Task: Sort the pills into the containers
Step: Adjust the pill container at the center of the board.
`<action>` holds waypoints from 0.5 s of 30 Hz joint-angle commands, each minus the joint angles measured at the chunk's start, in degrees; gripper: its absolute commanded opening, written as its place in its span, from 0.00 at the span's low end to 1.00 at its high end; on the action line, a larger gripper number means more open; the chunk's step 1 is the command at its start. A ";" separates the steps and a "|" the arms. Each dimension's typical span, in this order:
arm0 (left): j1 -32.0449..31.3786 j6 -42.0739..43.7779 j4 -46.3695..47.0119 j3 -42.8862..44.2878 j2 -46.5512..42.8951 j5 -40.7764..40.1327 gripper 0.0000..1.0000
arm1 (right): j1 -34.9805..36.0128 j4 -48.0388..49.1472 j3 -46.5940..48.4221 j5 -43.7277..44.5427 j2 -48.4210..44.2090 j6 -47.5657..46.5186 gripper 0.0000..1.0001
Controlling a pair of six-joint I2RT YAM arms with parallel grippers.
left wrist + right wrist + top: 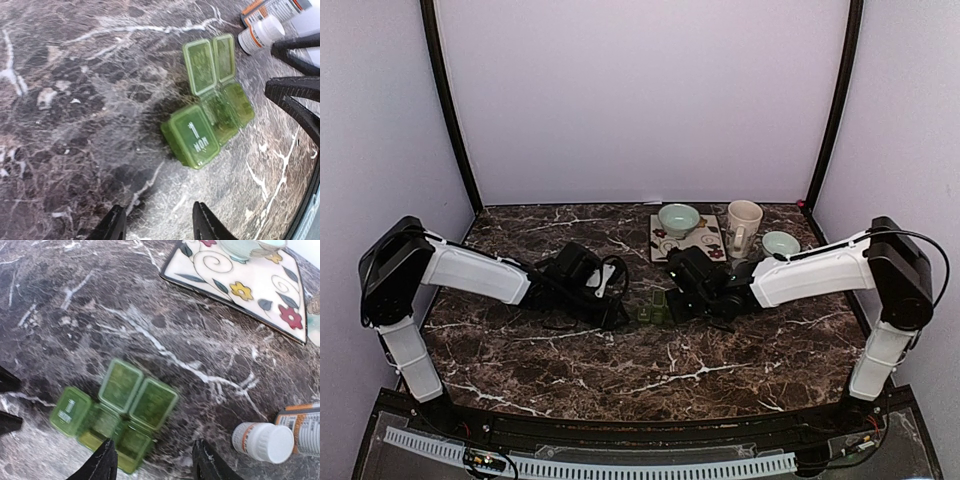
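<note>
Overhead view: the pill organiser (653, 308) is small, but its raised lids and compartments can be made out.

Left wrist view: the contents of the organiser's two open compartments cannot be resolved. Beyond the organiser's raised lids, the orange-labelled bottle (272, 7) is cut by the top edge.

Right wrist view: the organiser is blurred and its lid lettering is illegible. Beyond the organiser, the floral plate (240, 285) and the bowl (250, 247) on it are cut by the top edge.

White letters "MON" are read on the closed lid (194, 136) of the green pill organiser (226, 109), with a tall mark like a "1" printed beside them. In the right wrist view this print is seen only as a white blur. Print on the labels of the white-capped bottle (260, 34) and the second bottle (270, 9) is too small to be read.
</note>
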 commanded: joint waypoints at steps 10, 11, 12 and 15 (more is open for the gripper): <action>-0.11 -2.47 1.41 2.81 2.17 -7.10 0.41 | 0.53 -0.82 -3.12 3.83 0.40 4.56 0.23; -0.10 -2.36 1.41 3.26 2.90 -7.11 0.40 | 0.53 -0.81 -3.12 3.96 0.72 4.64 0.23; -0.03 -2.37 1.53 3.61 3.49 -6.98 0.40 | 0.53 -0.79 -3.16 3.96 1.02 4.73 0.23; 0.31 -2.37 2.10 4.52 4.77 -6.17 0.40 | 0.45 -0.45 -3.16 3.79 2.05 4.90 0.21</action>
